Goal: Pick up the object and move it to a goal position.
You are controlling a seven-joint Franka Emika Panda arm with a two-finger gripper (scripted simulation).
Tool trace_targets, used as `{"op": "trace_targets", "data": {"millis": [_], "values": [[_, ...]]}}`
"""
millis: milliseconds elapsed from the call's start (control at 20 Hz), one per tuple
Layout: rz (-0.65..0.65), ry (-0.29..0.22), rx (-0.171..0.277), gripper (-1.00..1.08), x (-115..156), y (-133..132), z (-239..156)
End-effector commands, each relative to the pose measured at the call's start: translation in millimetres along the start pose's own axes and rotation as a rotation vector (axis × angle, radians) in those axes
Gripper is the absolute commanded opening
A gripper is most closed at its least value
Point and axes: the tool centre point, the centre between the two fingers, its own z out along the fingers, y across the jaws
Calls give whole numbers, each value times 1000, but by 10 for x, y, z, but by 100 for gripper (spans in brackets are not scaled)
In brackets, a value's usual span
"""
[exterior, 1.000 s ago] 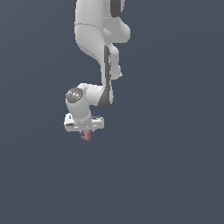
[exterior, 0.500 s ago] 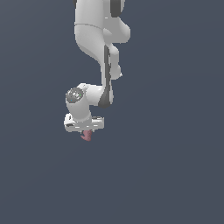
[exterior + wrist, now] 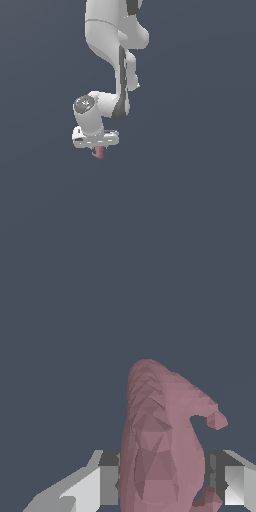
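Observation:
The object point(image 3: 99, 152) is a small dusty-pink lumpy item with a curved, knobbly outline. In the exterior view it sticks out just below the white gripper point(image 3: 98, 149), left of centre. In the wrist view the object point(image 3: 160, 441) fills the middle between the two fingers point(image 3: 107, 483), which press on it from both sides. The gripper is shut on the object. The fingertips themselves are mostly hidden by the hand in the exterior view.
The white arm point(image 3: 112, 45) comes down from the top of the exterior view to the hand. Around it there is only a plain dark blue-grey background point(image 3: 200, 190).

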Motion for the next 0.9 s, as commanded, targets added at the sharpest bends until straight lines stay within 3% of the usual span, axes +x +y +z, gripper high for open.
{"op": "trace_targets", "data": {"millis": [0, 350, 850], "values": [[0, 1, 0, -100, -20, -2, -119], [0, 1, 0, -100, -126, -16, -637], [0, 1, 0, -100, -344, -41, -1743]]}}
